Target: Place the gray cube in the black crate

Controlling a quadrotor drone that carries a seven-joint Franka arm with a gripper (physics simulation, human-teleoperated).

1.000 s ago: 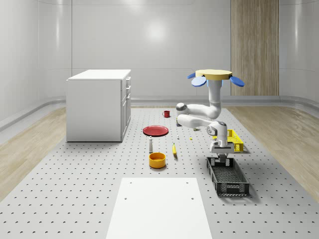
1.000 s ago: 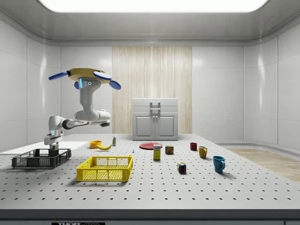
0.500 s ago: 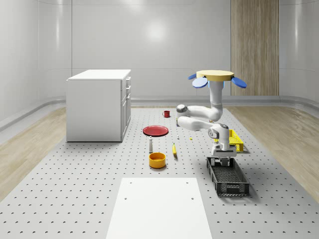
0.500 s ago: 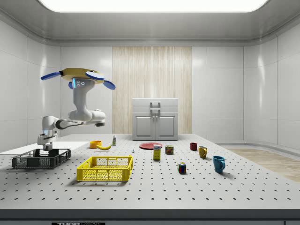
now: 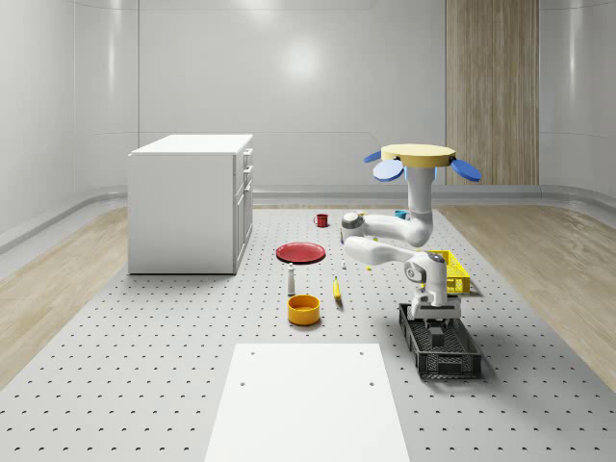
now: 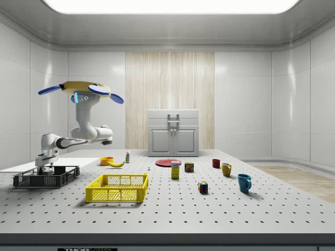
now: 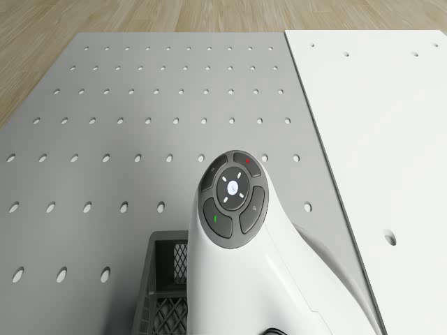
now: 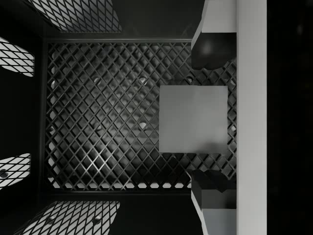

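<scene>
Since a second ago your drone (image 5: pixel 417 158) has shifted toward the whole-scene view's right and the gripper (image 5: pixel 437 327) has dropped from above the crate (image 5: pixel 452 364) into it. You now hover above the table (image 5: pixel 144 366) by the yellow basket (image 5: pixel 458 270), arm bent down, with the cube (image 8: pixel 193 119) between the fingers (image 8: pixel 213 51), let go in the crate, with a gap on both sides of it. Around you: bowl (image 5: pixel 303 309), banana (image 5: pixel 337 289), red plate (image 5: pixel 300 252) and cabinet (image 5: pixel 191 202), all well apart from the crate; nothing blocks it.
</scene>
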